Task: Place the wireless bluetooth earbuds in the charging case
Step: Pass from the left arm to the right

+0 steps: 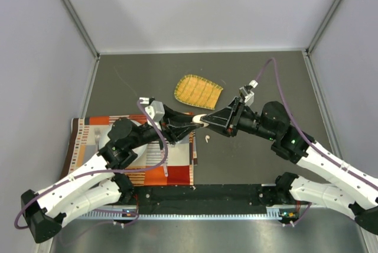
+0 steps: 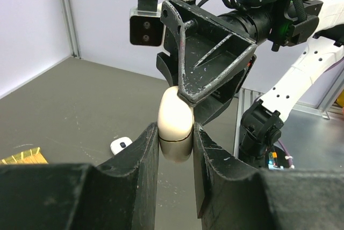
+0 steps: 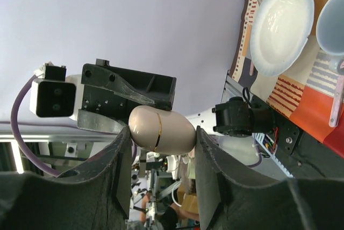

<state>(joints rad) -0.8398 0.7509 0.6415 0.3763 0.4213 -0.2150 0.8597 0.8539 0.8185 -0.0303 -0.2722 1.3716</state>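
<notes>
Starting at the left, our left gripper (image 1: 192, 122) is clamped tight on the case (image 1: 199, 120) — a cream egg-shaped shell held off the table, one end pinned between the fingers (image 2: 145, 160), the other end pointing toward 3 o'clock. We judge it is held up like this so the other arm can work the lid: a seam rings the shell and it looks closed, so nothing can go in yet.

Below the left arm lies a striped mat (image 1: 177, 173) with a white plate (image 3: 280, 23) and a fork (image 1: 97, 136) on it, all clear of the work.

At the middle, our right gripper (image 1: 205, 122) meets the case from 3 o'clock. Its fingers (image 3: 121, 157) straddle the free end, partly closed and at or just off the shell; whether they grip it we cannot tell.

Just toward 6 o'clock of the case, one earbud (image 1: 208, 139) lies on the bare table, a small white comma. The left wrist view shows a small white piece (image 2: 121, 145) on the table too — possibly another bud. We see no others; the arms may hide them.

At 12 o'clock sits a yellow quilted pot holder, well apart. Nothing stands between the grippers and the bud, but both are busy on the case.
</notes>
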